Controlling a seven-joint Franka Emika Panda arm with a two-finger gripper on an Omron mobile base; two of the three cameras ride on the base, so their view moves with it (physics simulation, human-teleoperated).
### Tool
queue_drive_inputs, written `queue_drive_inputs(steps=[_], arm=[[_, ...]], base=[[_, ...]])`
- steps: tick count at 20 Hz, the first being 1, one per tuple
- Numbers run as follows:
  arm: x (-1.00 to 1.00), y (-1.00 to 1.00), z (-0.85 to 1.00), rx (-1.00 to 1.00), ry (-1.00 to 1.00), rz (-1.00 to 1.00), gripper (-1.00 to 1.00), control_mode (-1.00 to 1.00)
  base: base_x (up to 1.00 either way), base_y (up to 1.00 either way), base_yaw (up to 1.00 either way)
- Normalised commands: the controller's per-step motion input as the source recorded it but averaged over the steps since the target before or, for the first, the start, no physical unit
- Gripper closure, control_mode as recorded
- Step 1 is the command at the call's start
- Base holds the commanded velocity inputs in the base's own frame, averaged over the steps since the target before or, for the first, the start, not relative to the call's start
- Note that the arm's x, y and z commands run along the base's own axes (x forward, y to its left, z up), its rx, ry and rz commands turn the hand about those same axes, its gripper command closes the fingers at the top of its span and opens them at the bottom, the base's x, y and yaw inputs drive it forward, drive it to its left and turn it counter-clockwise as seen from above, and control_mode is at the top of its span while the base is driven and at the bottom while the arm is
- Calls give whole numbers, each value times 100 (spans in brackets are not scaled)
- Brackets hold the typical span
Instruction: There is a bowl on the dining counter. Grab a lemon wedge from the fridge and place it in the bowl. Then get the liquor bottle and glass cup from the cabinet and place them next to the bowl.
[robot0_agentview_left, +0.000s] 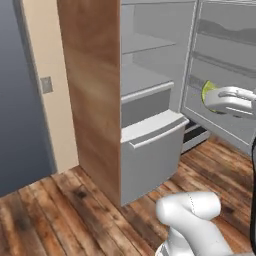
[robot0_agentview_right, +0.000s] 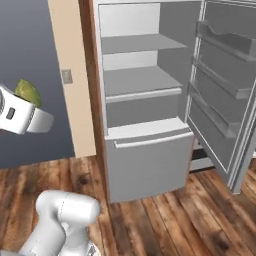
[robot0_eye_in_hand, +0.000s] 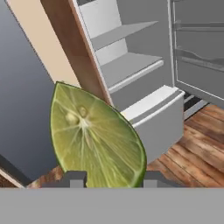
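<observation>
The robot's end effector (robot0_eye_in_hand: 112, 178) grips a yellow-green lemon wedge (robot0_eye_in_hand: 94, 138) between its two dark fingertips (cut face toward the hand camera), held in the air in front of the open grey fridge (robot0_agentview_right: 145, 100) above the wooden floor (robot0_agentview_left: 75, 215)

I see a wood side panel (robot0_agentview_left: 92, 90) left of the open shelves, wood plank floor (robot0_agentview_right: 175, 220), a beige wall strip (robot0_agentview_left: 47, 75) with a grey switch plate (robot0_agentview_left: 46, 84), dark grey wall (robot0_agentview_right: 25, 50) beyond.

No readable text, label or number anywhere.
</observation>
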Motion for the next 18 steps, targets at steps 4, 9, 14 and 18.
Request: queue_drive_inputs(steps=[4,9,14,18], arm=[[0,0,0,0,0,0,100,100],[0,0,0,0,0,0,100,100],[0,0,0,0,0,0,100,100],[0,0,0,0,0,0,100,100]], base=[[-66,-1,-79],[-56,-11,-79],[-52,-20,-77],[-51,-23,-77]])
